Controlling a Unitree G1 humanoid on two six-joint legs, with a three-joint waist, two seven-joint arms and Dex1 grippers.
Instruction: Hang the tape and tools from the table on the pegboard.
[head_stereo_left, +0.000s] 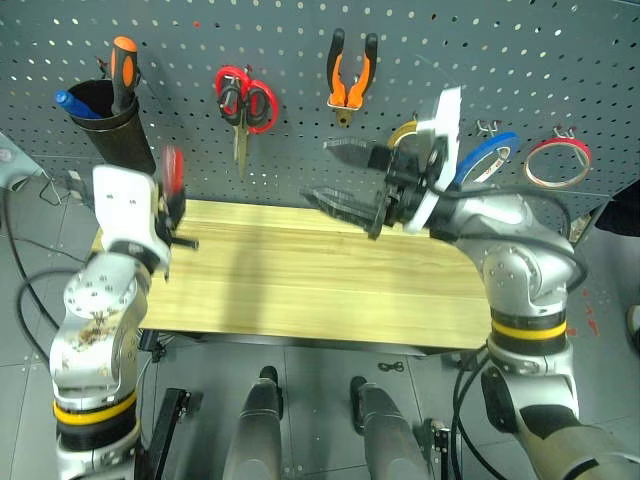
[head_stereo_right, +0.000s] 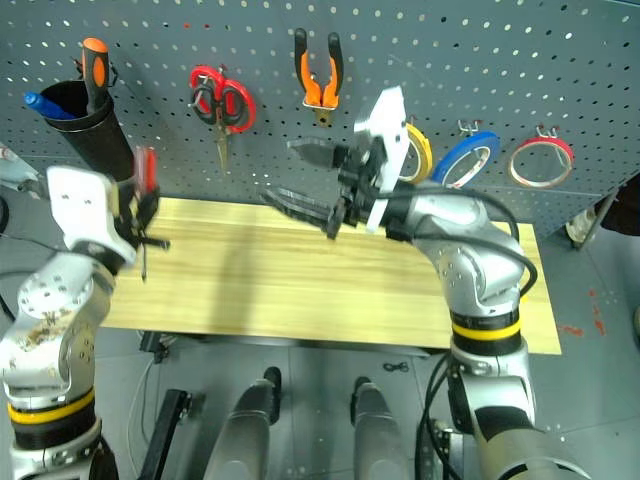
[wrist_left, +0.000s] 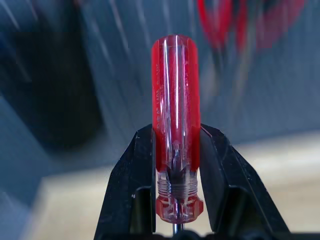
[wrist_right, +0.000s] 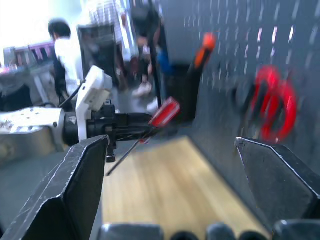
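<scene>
While the left gripper (wrist_left: 176, 200) pinches the red-handled screwdriver (wrist_left: 175, 125) low on its clear red handle, handle up and thin shaft pointing down, it is raised above the table's (head_stereo_left: 330, 290) left end, just in front of the pegboard (head_stereo_left: 300, 60). The right gripper (head_stereo_left: 340, 175) hovers over the middle of the table's back edge with its two black fingers spread wide and nothing between them, aimed toward the left gripper.

On the pegboard I count one pair of red-handled scissors (head_stereo_left: 245, 100), one pair of orange-and-black pliers (head_stereo_left: 351, 75), and three rolls of tape in a row toward the right end: a yellow roll (head_stereo_right: 420, 150) partly behind the right gripper, a blue roll (head_stereo_left: 487, 160), and the thin red ring (head_stereo_left: 559, 163) last, hanging on a hook.

One black cup (head_stereo_left: 105, 125) hangs at the pegboard's left end; two things stand in it, an orange-handled screwdriver (head_stereo_left: 124, 65) and something blue (head_stereo_left: 72, 102) I cannot identify.
</scene>
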